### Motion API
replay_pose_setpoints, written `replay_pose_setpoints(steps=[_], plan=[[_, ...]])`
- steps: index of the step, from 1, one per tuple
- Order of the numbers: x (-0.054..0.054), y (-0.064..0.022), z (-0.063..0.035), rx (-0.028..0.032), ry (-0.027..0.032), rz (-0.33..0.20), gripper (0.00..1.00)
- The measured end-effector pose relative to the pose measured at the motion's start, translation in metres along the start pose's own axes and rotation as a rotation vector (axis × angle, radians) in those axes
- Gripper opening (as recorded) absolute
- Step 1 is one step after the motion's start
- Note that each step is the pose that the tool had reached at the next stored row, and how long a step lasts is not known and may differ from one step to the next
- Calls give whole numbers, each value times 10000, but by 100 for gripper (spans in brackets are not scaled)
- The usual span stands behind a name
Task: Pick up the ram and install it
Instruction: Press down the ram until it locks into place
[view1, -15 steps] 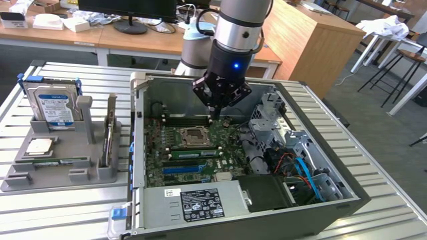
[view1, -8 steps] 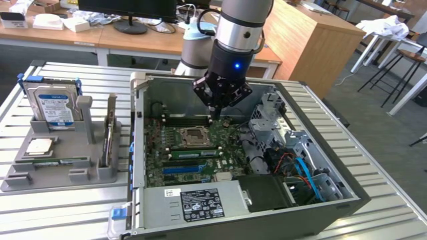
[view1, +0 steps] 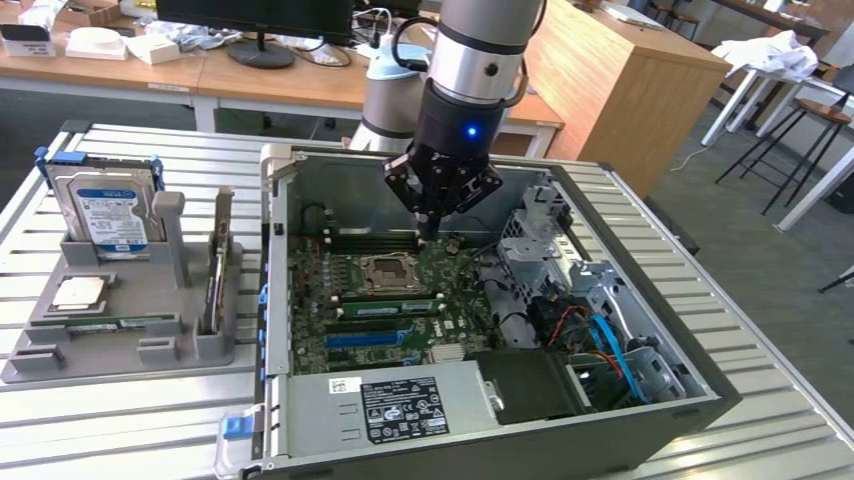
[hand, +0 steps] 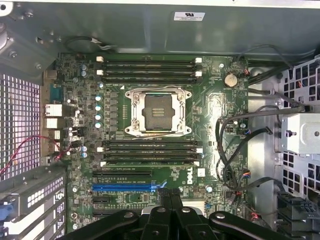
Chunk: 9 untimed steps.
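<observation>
**A:** Item one, the tool?

**B:** One gripper (view1: 430, 232) on one arm, reaching down into one open computer case (view1: 694, 400). In the wrist view its fingers (hand: 170, 200) are pressed together with nothing between them. It hangs over the motherboard (view1: 334, 280), around the near bank of memory slots (view1: 380, 240).

**A:** Item two, the ram?

**B:** One ram (view1: 107, 322), a thin green stick lying flat in the near groove of the grey tray (view1: 120, 355). It is outside the case and well apart from the gripper.

**A:** Other tray contents?

**B:** One hard drive (view1: 110, 215) with a blue-white label, standing upright at the back. One expansion card (view1: 220, 260), upright on the side nearest the case. One small square silvery part (view1: 80, 292), lying flat between the drive and the ram.

**A:** Board fittings?

**B:** One processor socket (hand: 157, 111) in a metal frame. There are two banks of dark memory slots, one on each side of the socket; the nearer bank (hand: 150, 152) holds another green stick. One blue expansion slot (hand: 122, 188).

**A:** Remaining fixtures?

**B:** One silver power supply (view1: 400, 400) along the case's near edge. One slatted metal table (view1: 134, 440) carries both the tray and the case.
</observation>
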<state>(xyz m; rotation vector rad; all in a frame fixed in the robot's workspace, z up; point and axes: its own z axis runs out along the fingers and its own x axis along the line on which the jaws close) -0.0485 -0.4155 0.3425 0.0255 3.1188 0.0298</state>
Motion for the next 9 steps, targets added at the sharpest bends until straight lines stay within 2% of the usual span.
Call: replay_pose_setpoints(steps=[9], plan=[[25, -1, 0, 0, 0, 0, 10]])
